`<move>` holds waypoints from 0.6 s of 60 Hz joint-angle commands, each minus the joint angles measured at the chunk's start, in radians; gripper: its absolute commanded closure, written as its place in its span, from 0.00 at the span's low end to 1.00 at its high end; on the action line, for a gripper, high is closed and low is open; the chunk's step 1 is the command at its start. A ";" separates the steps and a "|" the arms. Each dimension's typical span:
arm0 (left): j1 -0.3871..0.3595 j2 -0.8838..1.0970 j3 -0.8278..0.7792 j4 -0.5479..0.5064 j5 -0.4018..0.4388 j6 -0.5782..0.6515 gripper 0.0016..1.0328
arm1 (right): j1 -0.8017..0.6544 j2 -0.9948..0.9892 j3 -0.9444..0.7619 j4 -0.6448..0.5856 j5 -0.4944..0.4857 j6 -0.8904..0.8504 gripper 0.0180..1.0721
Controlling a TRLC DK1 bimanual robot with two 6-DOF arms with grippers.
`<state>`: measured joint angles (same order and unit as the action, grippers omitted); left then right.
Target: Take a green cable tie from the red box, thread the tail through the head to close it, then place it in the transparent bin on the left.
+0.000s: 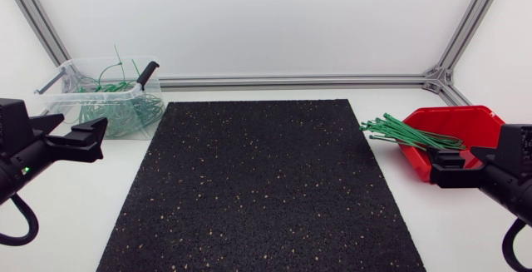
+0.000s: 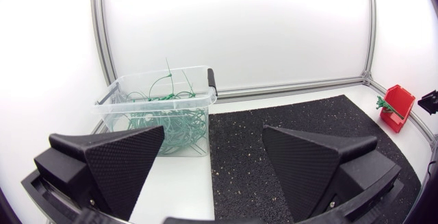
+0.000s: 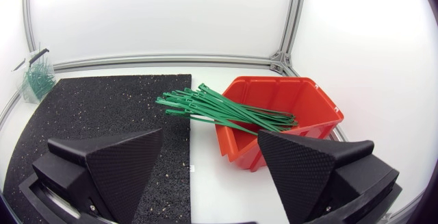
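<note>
A red box stands at the table's right, with a bundle of straight green cable ties sticking out over its left rim. In the right wrist view the red box and its ties lie ahead of my right gripper, which is open and empty. The transparent bin sits at the back left, holding several looped green ties. My left gripper hovers in front of the bin, open and empty.
A black speckled mat covers the table's middle between the arms. The bin has black clip handles. An aluminium frame rail runs along the back edge, with white walls behind.
</note>
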<state>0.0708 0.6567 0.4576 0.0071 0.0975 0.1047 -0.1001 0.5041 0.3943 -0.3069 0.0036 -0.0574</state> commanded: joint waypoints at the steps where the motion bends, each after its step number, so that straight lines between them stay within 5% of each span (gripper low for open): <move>1: 0.001 -0.052 -0.059 0.039 0.001 -0.022 0.04 | 0.003 -0.055 -0.055 0.034 -0.002 -0.013 0.05; 36: -0.024 -0.369 -0.283 0.047 -0.041 -0.074 0.04 | 0.071 -0.371 -0.294 0.226 -0.003 0.036 0.05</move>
<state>0.0555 0.3199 0.2111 0.0578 0.0662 0.0509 -0.0395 0.1650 0.1413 -0.1081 0.0013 -0.0456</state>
